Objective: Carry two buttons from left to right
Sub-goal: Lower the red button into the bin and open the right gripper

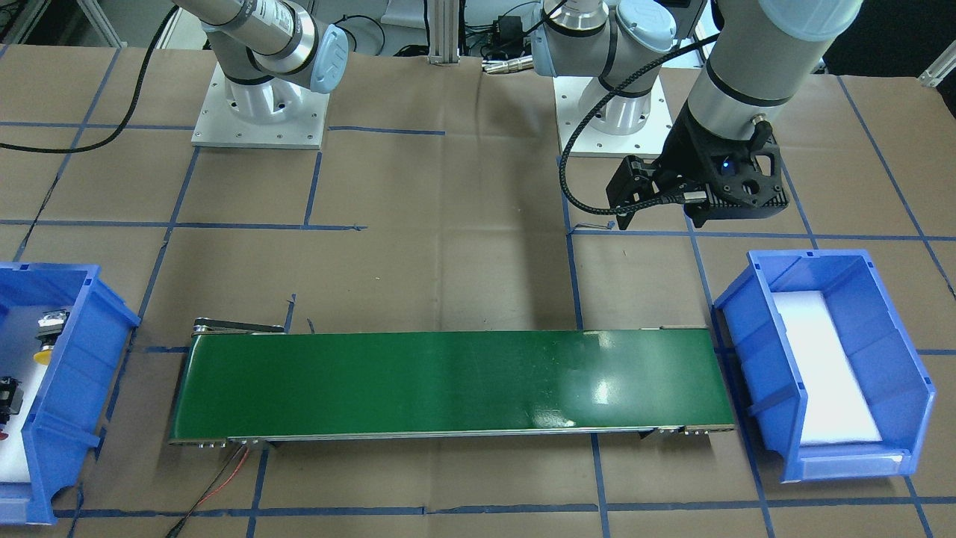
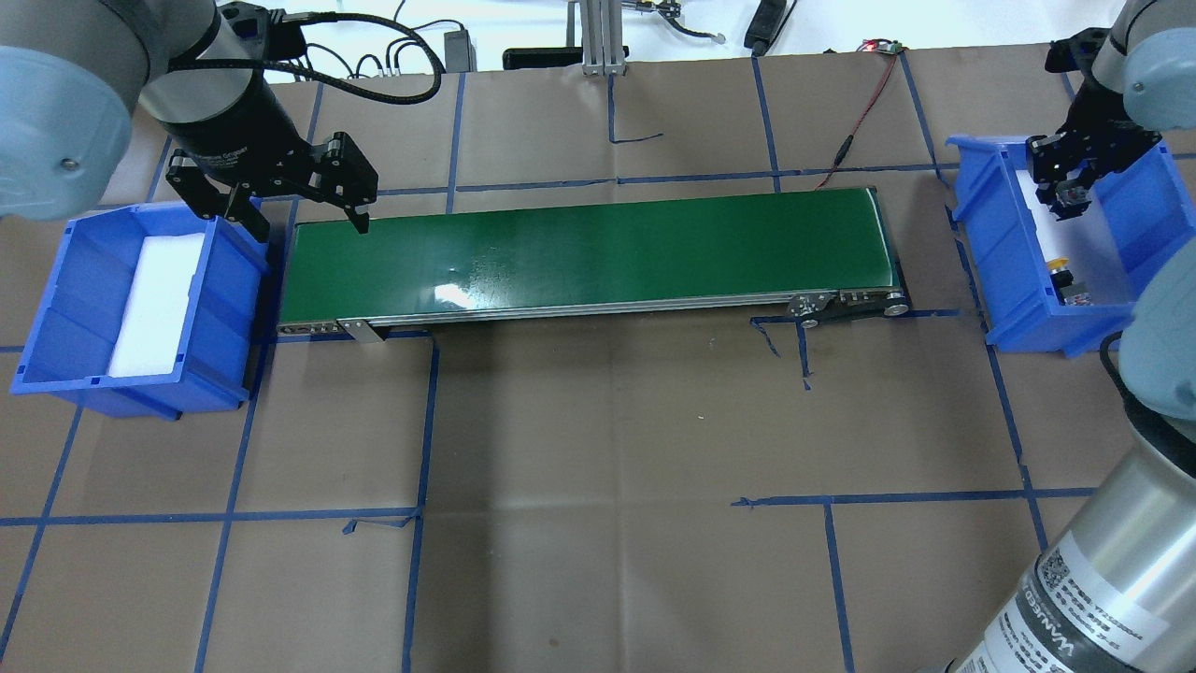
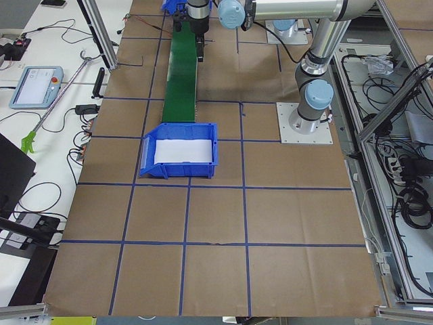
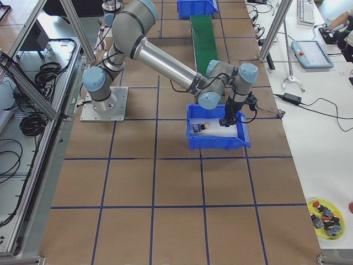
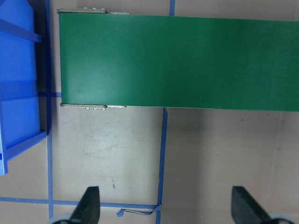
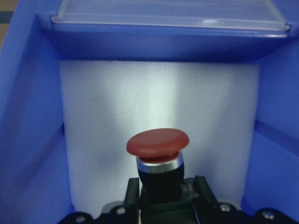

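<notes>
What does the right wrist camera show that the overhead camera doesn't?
Only the right wrist view: the red-capped button plainly, its body gripped by the right pincer, over white foam. Only the overhead: the yellow-capped button, the green conveyor, the open left pincer and the left-hand blue bin. Both: the right-hand blue bin that the right pincer reaches into.

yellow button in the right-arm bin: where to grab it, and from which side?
Take the yellow button by its boxy black body, coming straight down from above with jaws across the flat sides. It lies on its side on the white foam, and the rounded cap would likely slip.
</notes>
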Motion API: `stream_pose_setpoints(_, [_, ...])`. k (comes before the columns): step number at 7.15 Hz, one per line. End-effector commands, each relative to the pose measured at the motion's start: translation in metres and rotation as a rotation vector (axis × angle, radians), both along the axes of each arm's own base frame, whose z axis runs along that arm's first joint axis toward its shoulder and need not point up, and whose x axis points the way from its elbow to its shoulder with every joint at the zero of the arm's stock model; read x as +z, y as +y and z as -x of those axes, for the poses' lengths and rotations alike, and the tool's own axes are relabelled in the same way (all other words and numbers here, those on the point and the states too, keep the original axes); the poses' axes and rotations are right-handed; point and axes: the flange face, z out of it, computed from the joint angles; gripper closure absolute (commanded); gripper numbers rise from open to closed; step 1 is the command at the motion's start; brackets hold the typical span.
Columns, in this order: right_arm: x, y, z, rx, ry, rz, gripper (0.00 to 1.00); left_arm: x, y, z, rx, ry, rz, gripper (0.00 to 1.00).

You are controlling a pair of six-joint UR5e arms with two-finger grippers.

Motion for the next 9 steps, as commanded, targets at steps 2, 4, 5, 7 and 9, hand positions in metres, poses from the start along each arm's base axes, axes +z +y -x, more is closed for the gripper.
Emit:
stream_pose_setpoints(2, [-0.023, -0.006, 0.002, -0.006, -0.035, -0.004, 0.94, -0.001, 0.000, 0.000, 0.000, 0.000, -0.002, 0.00])
stream_pose_setpoints(4, [-0.025, -0.013, 0.005, -0.003, -0.025, 0.018, 0.77, -0.001, 0.000, 0.000, 0.000, 0.000, -0.002, 0.00])
stream_pose_setpoints(5, [-0.023, -0.014, 0.004, 0.003, -0.022, 0.026, 0.45, -0.001, 0.000, 0.000, 0.000, 0.000, -0.002, 0.00])
stream_pose_setpoints(7, [-0.020, -0.015, 0.004, -0.001, -0.015, 0.042, 0.01, -0.001, 0.000, 0.000, 0.000, 0.000, -0.002, 0.00])
stream_pose_setpoints(9, [-0.008, -0.012, 0.004, 0.005, -0.010, 0.045, 0.01, 0.000, 0.000, 0.000, 0.000, 0.000, 0.000, 0.00])
